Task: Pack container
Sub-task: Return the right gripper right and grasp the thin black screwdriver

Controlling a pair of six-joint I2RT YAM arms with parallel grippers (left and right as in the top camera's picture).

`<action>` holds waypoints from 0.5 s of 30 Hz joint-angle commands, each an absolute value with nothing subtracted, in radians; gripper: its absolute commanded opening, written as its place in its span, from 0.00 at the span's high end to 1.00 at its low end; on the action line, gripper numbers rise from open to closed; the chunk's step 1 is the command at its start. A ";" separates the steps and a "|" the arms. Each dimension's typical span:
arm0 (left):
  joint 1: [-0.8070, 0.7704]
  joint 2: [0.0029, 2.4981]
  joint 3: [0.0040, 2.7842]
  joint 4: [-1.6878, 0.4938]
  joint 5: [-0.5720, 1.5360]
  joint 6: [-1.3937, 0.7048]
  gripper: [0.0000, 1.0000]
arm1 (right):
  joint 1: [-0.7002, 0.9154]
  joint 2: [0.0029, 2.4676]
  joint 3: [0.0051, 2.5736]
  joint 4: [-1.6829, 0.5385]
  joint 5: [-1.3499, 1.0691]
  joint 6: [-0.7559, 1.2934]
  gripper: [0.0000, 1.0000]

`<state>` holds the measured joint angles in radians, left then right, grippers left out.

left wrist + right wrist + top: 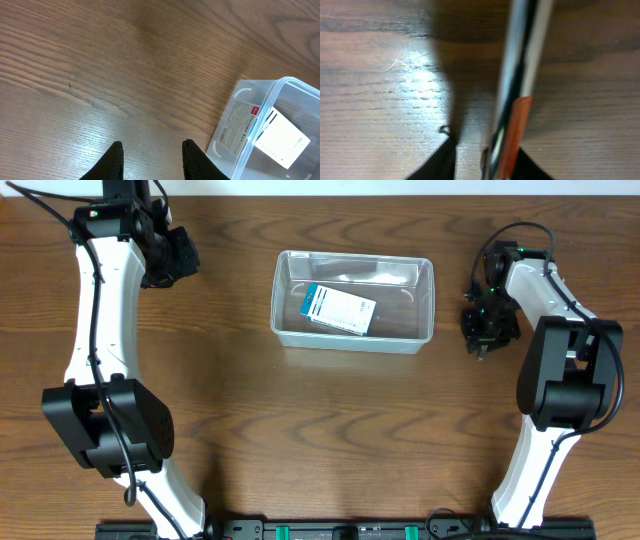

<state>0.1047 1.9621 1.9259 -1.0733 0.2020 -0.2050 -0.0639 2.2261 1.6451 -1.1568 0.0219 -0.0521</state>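
The clear plastic container (283, 335) sits at the back middle of the table, with a blue-and-white cardboard box (340, 309) lying inside it. In the left wrist view its corner (250, 145) and the box (281, 139) show at the lower right. My left gripper (175, 255) (152, 147) hangs open over bare wood to the container's left. My right gripper (487, 330) (485, 146) points down at the table right of the container. A blurred metal tool with an orange strip (520, 65) stands between its jaws against the right finger, with a gap on the left side.
The wooden table (330, 440) stretches around the container. Both arm bases stand at the front edge, with a black rail (340, 530) along it. The tool throws a dark shadow (455, 60) on the wood.
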 commanded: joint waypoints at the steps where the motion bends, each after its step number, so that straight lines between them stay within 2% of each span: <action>1: 0.108 1.956 1.919 -1.077 0.190 -0.188 0.72 | -0.060 2.229 1.624 -1.146 0.027 -0.049 0.79; 8: 0.108 1.956 1.919 -1.077 0.190 -0.188 0.72 | -0.060 2.229 1.624 -1.147 0.027 -0.049 0.97; 15: 0.108 1.956 1.919 -1.077 0.190 -0.188 0.72 | -0.060 2.221 1.660 -1.144 0.026 -0.049 0.98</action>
